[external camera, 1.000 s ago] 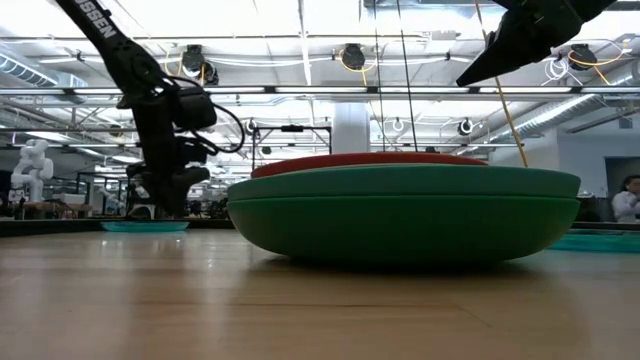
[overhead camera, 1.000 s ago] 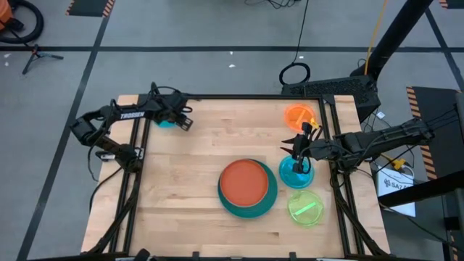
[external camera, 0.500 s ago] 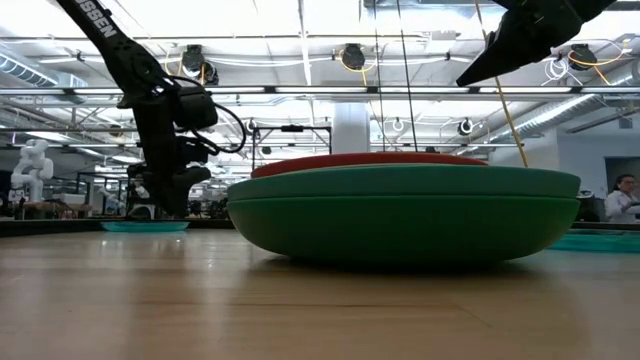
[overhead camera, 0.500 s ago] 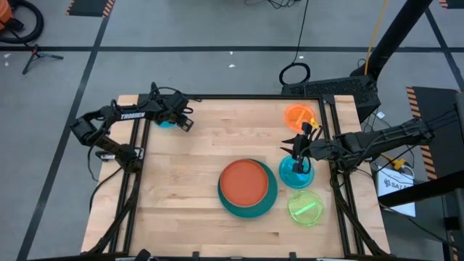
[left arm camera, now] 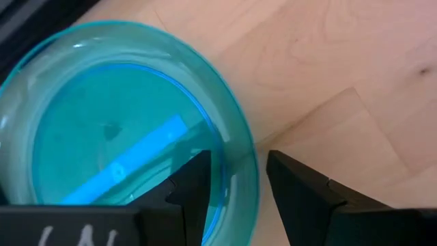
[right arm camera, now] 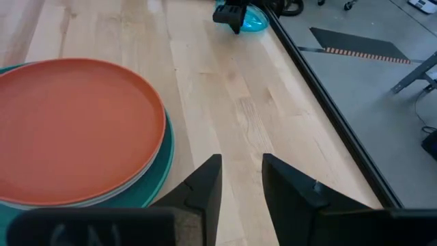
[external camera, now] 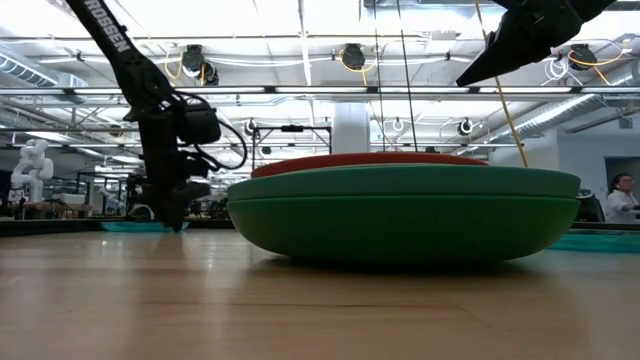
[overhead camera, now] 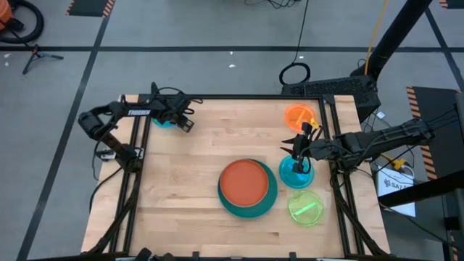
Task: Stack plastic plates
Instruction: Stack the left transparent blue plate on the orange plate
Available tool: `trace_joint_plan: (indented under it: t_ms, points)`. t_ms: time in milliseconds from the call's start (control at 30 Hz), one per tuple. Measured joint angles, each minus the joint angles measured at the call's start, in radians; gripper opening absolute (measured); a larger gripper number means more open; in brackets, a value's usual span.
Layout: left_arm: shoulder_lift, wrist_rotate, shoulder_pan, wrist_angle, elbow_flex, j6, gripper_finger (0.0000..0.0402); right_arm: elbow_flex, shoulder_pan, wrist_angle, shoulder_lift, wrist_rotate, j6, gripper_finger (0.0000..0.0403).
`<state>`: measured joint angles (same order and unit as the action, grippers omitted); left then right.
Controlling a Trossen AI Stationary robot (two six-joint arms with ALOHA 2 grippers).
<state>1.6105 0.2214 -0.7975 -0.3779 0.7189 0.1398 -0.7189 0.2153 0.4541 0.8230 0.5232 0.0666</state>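
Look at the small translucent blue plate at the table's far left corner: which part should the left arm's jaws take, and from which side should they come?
Take the raised rim of the blue plate, on the edge facing the table's middle. The left gripper already comes down from above with one finger inside the rim and the other outside. The plate lies flat and shallow on the wood, so probably only the thin rim offers a pinch.

We see a red-orange plate (overhead camera: 245, 182) topping a teal plate (overhead camera: 250, 209), with translucent blue (overhead camera: 293, 176), orange (overhead camera: 298, 114) and lime (overhead camera: 307, 208) small plates nearby. Another translucent blue plate (left arm camera: 123, 126) shows a brighter blue stripe. The table (overhead camera: 203, 145) is pale wood with black rails.
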Motion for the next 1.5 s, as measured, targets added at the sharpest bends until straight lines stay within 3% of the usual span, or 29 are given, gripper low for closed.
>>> trace_joint_plan:
  t_ms: [300,767,1000,1100,1500]
  points:
    - [0.022,0.061,0.019,0.065,-0.005,-0.003,0.0147,0.0,0.0,0.001,0.0,0.0,0.0,0.0098]
    - [0.024,0.068,0.056,0.074,-0.006,0.011,0.0012,0.0,0.0,0.015,0.0,0.0,0.019,0.0098]
    - [0.023,0.148,0.138,0.062,-0.007,0.038,0.0006,0.0,0.0,0.015,0.0,0.0,0.019,0.0098]
    - [-0.001,0.137,0.183,0.046,-0.009,0.047,0.0006,0.0,0.0,0.015,0.0,0.0,0.019,0.0098]
    - [-0.255,0.121,0.395,-0.047,-0.01,0.048,0.0006,0.0,0.001,0.014,0.0,0.0,0.024,0.0098]
